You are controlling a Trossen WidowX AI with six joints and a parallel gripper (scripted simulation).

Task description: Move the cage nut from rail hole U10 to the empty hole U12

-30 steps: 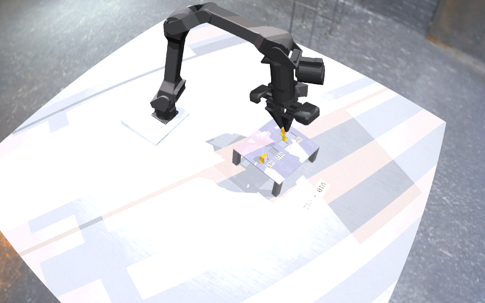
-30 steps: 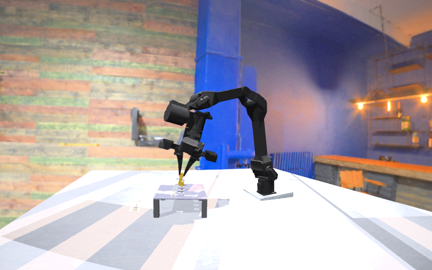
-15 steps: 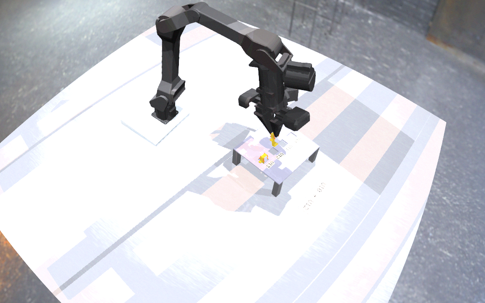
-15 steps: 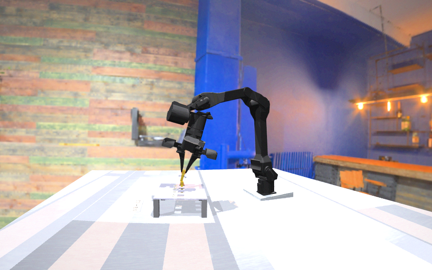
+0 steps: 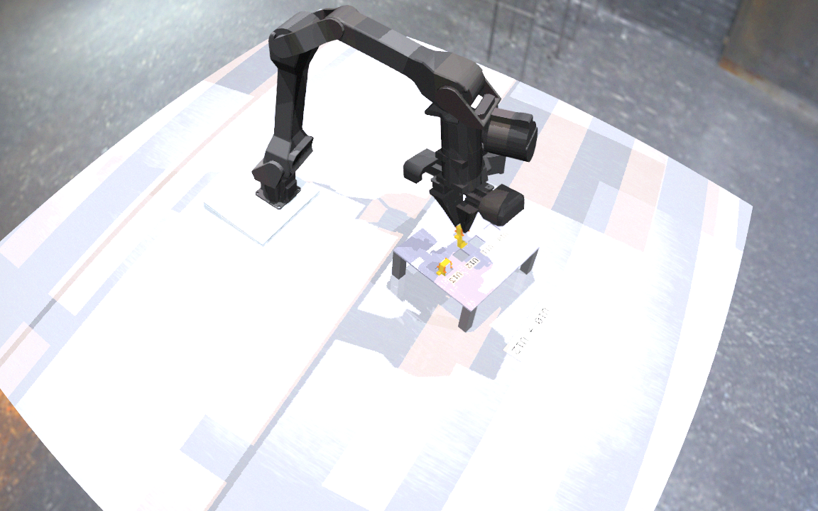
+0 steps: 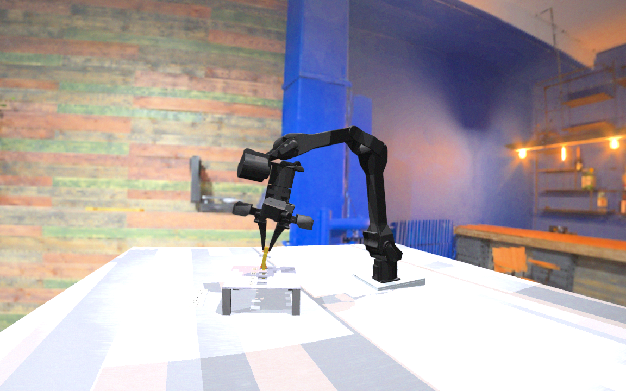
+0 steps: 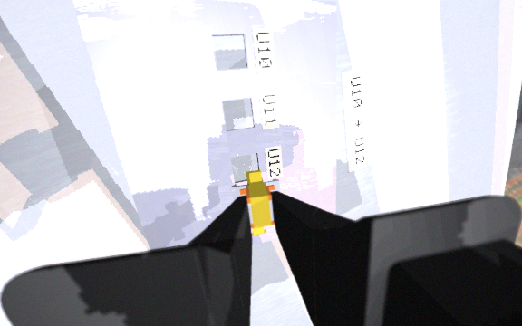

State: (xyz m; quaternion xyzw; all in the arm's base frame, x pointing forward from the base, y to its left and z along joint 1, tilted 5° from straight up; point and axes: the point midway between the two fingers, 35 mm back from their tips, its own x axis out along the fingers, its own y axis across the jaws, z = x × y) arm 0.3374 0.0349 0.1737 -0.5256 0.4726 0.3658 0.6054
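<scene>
Hand [image 5: 463, 228] [image 6: 266, 250] [image 7: 259, 195], black, two tapered fingers pointing down; clenched on one yellow cage nut, fingers bearing on its opposite sides.

Cage nut [image 5: 459, 237] [image 6: 264, 258] [image 7: 259, 206], yellow with orange side details; held lengthwise, slightly tilted in the exterior view, close by hole U12. Unclipped; any contact between its lower end and the plate cannot be made out.

Rail plate [image 5: 475, 285] [image 6: 281, 282] [image 7: 175, 91], pale, raised on dark legs [image 5: 466, 319] [image 6: 295, 301] above the table [image 5: 145, 317] [image 6: 451, 340].

Hole U10 [image 7: 230, 52], square, vacant. Hole U11 [image 7: 237, 114], likewise vacant. Hole U12 [image 7: 244, 167], open, its near edge partly covered by the held nut in the wrist view.

Second nut [image 5: 444, 267], yellow and orange, seated at U13; its underside not visible.

Label strip [image 5: 530, 331] [image 7: 356, 122], marked with U10 and U12, flat on the table beside the plate.

Arm [image 5: 380, 44] [image 6: 376, 184], black, arched from a pale base slab [image 5: 263, 238] [image 6: 417, 282] well apart from the plate.
</scene>
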